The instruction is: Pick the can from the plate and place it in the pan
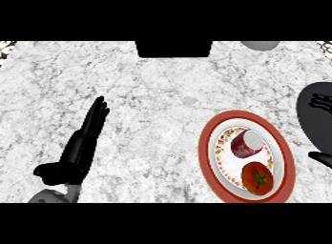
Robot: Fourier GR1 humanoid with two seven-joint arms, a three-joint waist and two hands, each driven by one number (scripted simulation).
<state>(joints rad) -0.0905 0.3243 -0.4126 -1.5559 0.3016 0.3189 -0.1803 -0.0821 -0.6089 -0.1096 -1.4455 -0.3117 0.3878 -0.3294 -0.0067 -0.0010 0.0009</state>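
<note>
A red can [245, 143] with a pale top stands upright on the upper half of a white plate with a red rim [210, 138], at the lower right. The dark grey pan [318, 127] sits just right of the plate, cut off by the view's right edge. My right hand [330, 103] is open over the pan, its fingers spread at the top and its thumb lower down, a little right of the plate and apart from the can. On the left, my left hand [90, 129] rests open with straight fingers pointing up, far from the plate.
A red tomato [258, 177] lies on the plate just below the can. A black block [173, 48] stands at the counter's far edge in the middle, and a grey rounded object [260, 45] shows at the far right. Patterned tiles mark both upper corners.
</note>
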